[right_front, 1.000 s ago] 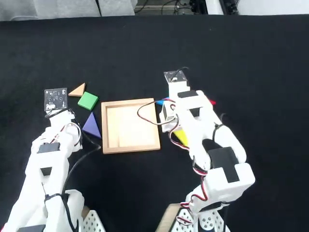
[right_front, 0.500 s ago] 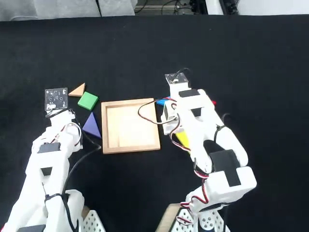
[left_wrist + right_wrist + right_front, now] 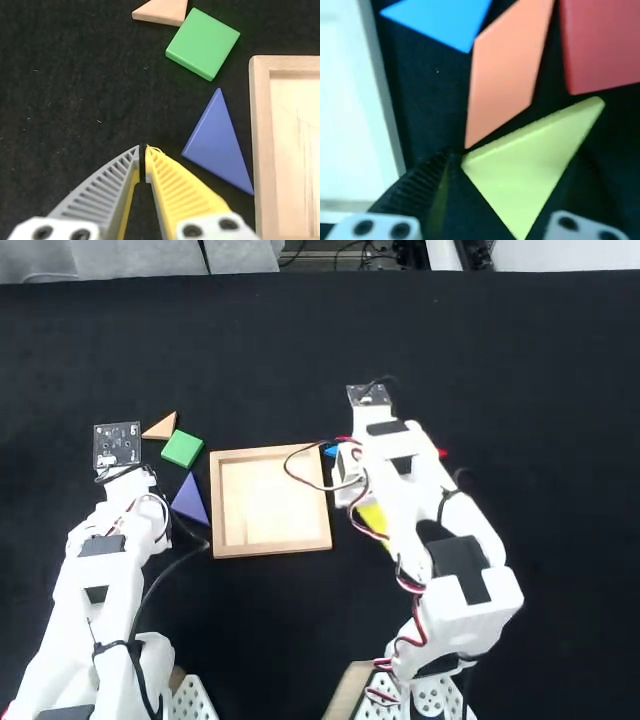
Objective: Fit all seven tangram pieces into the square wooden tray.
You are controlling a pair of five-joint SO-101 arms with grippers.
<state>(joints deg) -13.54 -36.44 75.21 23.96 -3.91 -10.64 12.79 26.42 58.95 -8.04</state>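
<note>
The left gripper (image 3: 142, 148) is clenched on nothing, with the purple triangle (image 3: 217, 142) lying just beside it, on the tray (image 3: 259, 125) side. The right gripper (image 3: 512, 172) is spread, and the yellow triangle (image 3: 530, 170) is straddled by its jaws, beside the tray.

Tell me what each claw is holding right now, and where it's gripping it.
Left claw: shut, nothing held. Right claw sits around the yellow triangle; whether it grips it cannot be told.

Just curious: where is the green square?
In the high view, the green square lies left of the tray, between the tan triangle and the purple triangle.
</note>
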